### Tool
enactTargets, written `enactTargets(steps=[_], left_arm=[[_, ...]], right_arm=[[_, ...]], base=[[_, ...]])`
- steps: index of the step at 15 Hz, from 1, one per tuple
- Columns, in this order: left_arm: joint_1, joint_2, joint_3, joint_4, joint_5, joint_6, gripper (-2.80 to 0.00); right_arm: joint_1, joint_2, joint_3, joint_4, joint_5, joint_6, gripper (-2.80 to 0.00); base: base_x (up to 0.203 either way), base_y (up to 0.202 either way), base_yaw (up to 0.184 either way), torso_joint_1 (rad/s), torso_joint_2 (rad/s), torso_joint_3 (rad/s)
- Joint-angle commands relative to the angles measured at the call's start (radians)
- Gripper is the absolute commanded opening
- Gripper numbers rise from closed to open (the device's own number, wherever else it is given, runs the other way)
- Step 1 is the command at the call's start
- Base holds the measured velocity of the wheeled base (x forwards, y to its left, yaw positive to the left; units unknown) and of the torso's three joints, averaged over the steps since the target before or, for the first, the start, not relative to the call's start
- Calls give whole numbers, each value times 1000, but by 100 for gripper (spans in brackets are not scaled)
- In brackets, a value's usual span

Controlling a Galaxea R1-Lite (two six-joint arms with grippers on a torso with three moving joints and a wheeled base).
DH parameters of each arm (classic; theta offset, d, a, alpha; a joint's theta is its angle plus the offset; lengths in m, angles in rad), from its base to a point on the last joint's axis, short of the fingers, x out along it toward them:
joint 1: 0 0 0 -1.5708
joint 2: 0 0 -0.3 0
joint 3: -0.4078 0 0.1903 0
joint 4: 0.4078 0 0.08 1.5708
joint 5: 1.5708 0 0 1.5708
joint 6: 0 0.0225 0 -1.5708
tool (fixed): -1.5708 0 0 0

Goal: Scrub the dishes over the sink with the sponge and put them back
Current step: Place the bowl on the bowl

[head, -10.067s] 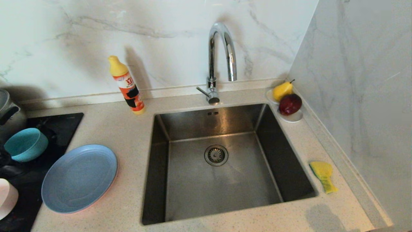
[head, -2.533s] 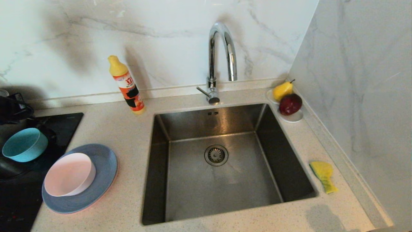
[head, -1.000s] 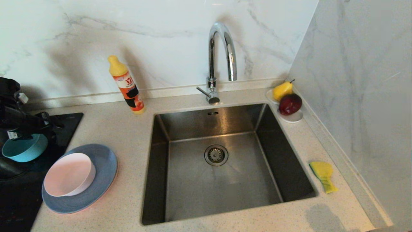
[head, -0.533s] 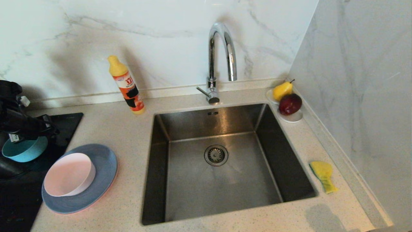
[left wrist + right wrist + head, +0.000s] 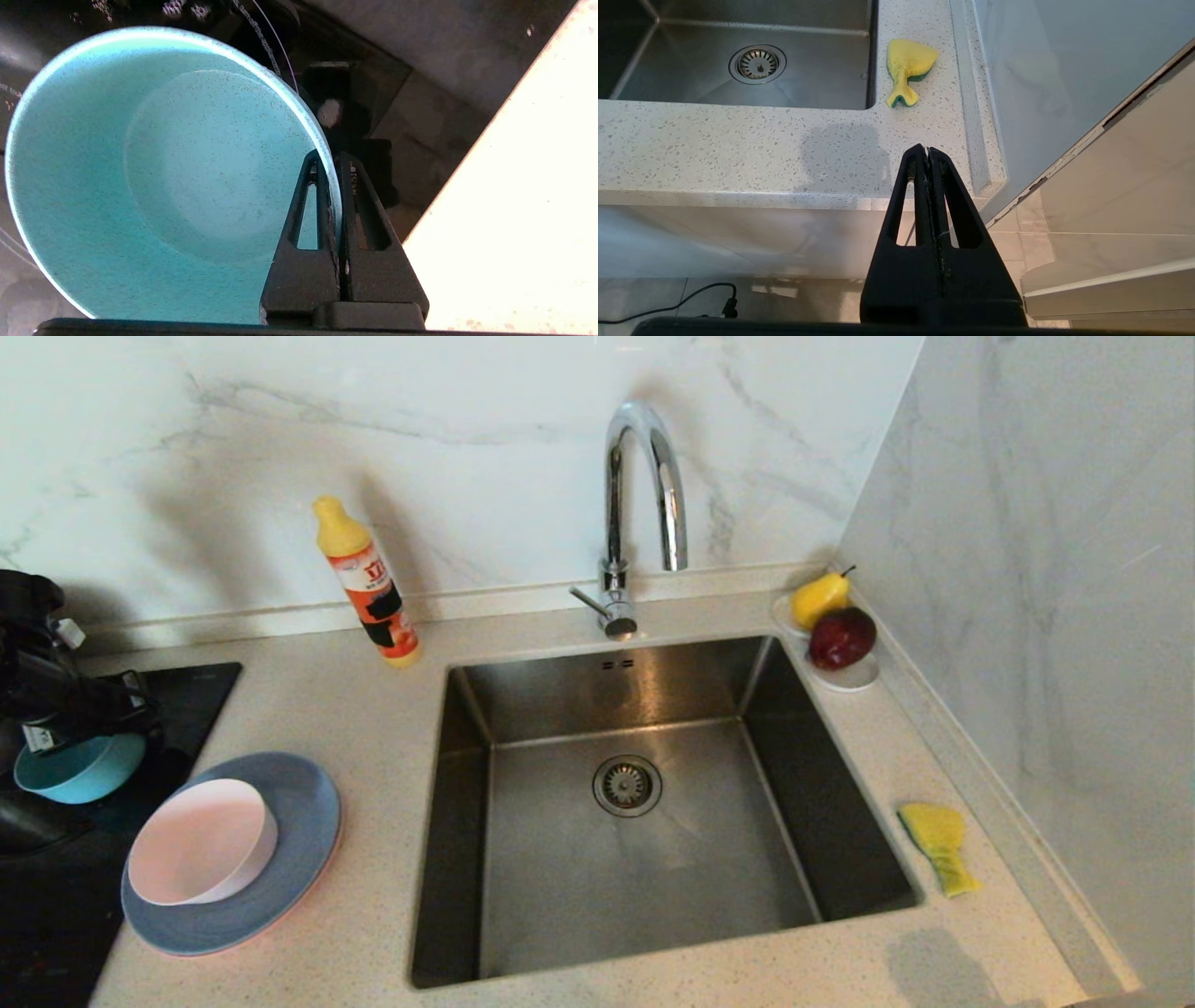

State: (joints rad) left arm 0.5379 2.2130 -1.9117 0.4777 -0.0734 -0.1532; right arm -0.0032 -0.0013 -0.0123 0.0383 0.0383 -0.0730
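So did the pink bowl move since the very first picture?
Yes. The pink bowl started at the picture's left edge on the black cooktop; now it sits on the blue plate, nearer the sink.

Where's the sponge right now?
In the head view the sponge lies on the counter right of the sink, near the wall; no gripper touches it.

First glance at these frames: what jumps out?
The big steel sink with its tall chrome faucet fills the middle of the counter. At far left, the left tool is shut on the rim of the teal bowl over the black cooktop, next to the pale pink bowl sitting on the blue plate. The yellow sponge lies untouched on the counter right of the sink.
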Motion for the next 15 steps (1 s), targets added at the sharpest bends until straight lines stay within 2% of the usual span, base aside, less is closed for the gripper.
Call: enactTargets(steps=[1,4,6,11,15], left_arm=[[-1,-20,-3,5,-2,-3,-280],[-5,-81,-4,51,-16,-4,-280],[-32,-142,-4,126,-39,-6,-280],[-143,-287,-1,350,-57,-11,-280],[-251,-381,71,428,-53,-20,-280]], right_arm=[[0,1,0,0,0,-1,-280],[1,1,0,0,0,-1,-280],[0,1,0,0,0,-1,-280],[0,1,0,0,0,-1,-280],[0,1,0,0,0,-1,-280]], base=[[0,0,0,0,0,0],[0,0,0,0,0,0],[0,0,0,0,0,0],[0,0,0,0,0,0],[0,0,0,0,0,0]])
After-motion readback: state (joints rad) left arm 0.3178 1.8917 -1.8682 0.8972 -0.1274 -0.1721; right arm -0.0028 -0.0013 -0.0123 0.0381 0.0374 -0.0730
